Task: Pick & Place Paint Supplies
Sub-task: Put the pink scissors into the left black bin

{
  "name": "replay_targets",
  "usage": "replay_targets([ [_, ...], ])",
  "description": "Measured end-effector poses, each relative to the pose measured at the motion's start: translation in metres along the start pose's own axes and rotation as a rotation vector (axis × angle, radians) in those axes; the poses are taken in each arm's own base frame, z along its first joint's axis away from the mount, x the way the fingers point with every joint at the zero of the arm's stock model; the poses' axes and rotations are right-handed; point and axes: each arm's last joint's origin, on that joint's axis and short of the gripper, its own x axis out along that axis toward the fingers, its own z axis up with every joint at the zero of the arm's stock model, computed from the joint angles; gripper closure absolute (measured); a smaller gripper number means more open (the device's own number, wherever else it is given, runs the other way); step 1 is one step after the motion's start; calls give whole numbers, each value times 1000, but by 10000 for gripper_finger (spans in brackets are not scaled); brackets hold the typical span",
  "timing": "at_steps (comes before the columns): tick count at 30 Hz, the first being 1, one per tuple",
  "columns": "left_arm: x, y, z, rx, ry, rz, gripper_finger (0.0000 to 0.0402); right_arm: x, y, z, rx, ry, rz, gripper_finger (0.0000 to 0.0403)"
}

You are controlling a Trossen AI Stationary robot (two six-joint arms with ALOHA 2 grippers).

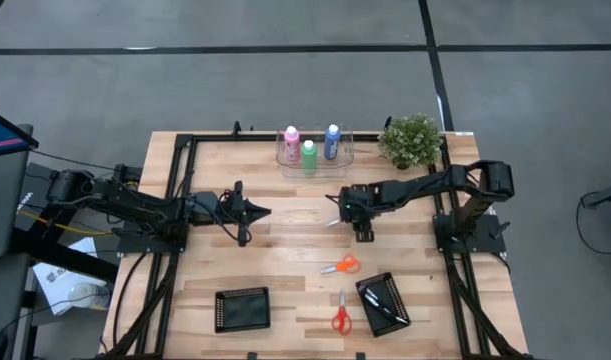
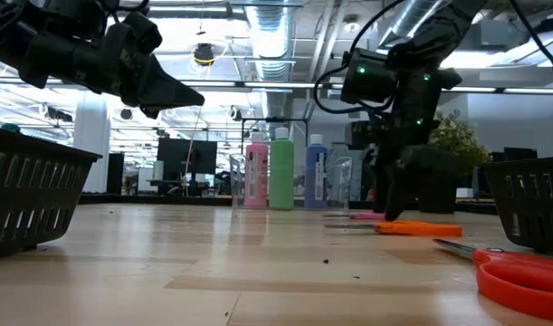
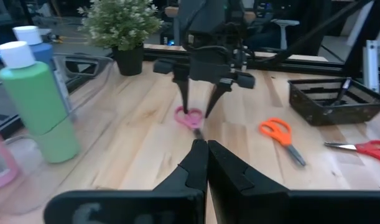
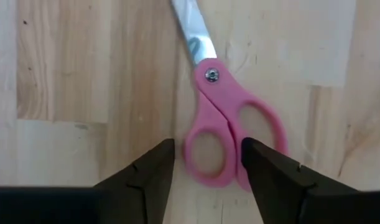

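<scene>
The pink (image 1: 291, 138), green (image 1: 309, 153) and blue (image 1: 332, 141) paint bottles, all white-capped, stand upright in a clear tray (image 1: 315, 163) at the table's far edge. Thin dark brushes (image 1: 382, 302) lie in the right black basket (image 1: 397, 320). My right gripper (image 4: 208, 144) is open and points down at mid-table. Its fingers straddle the handle of pink scissors (image 4: 230, 143) lying flat on the wood. My left gripper (image 1: 257, 211) is shut and hovers above the table, left of centre, pointing at the right gripper (image 3: 199, 106). My right gripper comes from above, pointing down. One finger (image 4: 153, 168) is outside the pink scissors' handle loop (image 4: 205, 155) and the other finger (image 4: 264, 168) is over the second loop. I cannot tell whether either finger touches the scissors, which lie flat on the table.
A small potted plant (image 1: 410, 140) stands at the far right corner beside the tray. Orange scissors (image 1: 340, 265) and red scissors (image 1: 340, 313) lie toward the near edge, between a second black basket (image 1: 242, 308) and the basket with the brushes. A black frame borders the table.
</scene>
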Motion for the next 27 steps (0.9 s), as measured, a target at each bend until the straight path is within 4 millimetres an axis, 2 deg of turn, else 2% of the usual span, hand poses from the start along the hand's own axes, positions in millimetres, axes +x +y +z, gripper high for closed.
replay_targets([
  [4, 0, 3, 0, -3, -1, 15, 402, 0, 2, -1, -5, 9, 18, 263],
  [12, 1, 4, 0, -4, -1, 20, 402, 0, 13, 0, -57, 6, 73, 393],
  [21, 1, 4, 0, -5, -1, 20, 402, 0, 19, 1, -84, 6, 59, 400],
  [27, 1, 4, 0, -4, 0, 20, 402, 0, 29, 4, -116, -4, -54, 402],
])
